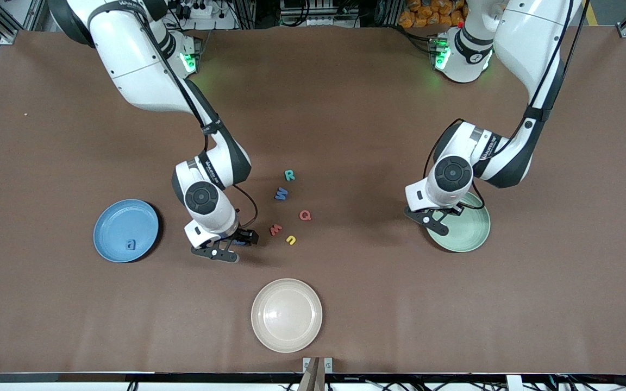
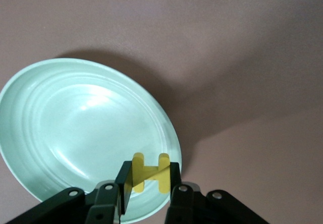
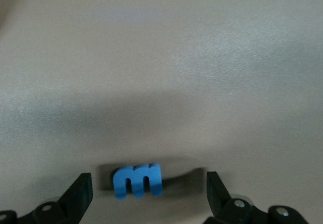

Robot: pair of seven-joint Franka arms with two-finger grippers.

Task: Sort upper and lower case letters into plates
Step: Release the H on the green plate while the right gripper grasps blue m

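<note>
Right gripper (image 3: pixel 146 193) hangs low over the table with jaws spread wide and empty, the blue letter m (image 3: pixel 137 180) lying on the table between them; it looks light, stiff and chunky, best pinched across its flat sides; left gripper (image 2: pixel 146 188) is clamped on a yellow H (image 2: pixel 150 171) above the pale green plate (image 2: pixel 60 133).

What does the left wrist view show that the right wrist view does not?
Only the left wrist view shows the pale green plate and a yellow letter H pinched in the shut left claw over that plate's rim. Only the right wrist view shows a blue letter m lying on the table between the fingers of the open right claw. Both show the brown table and a letter between claw fingers.
</note>
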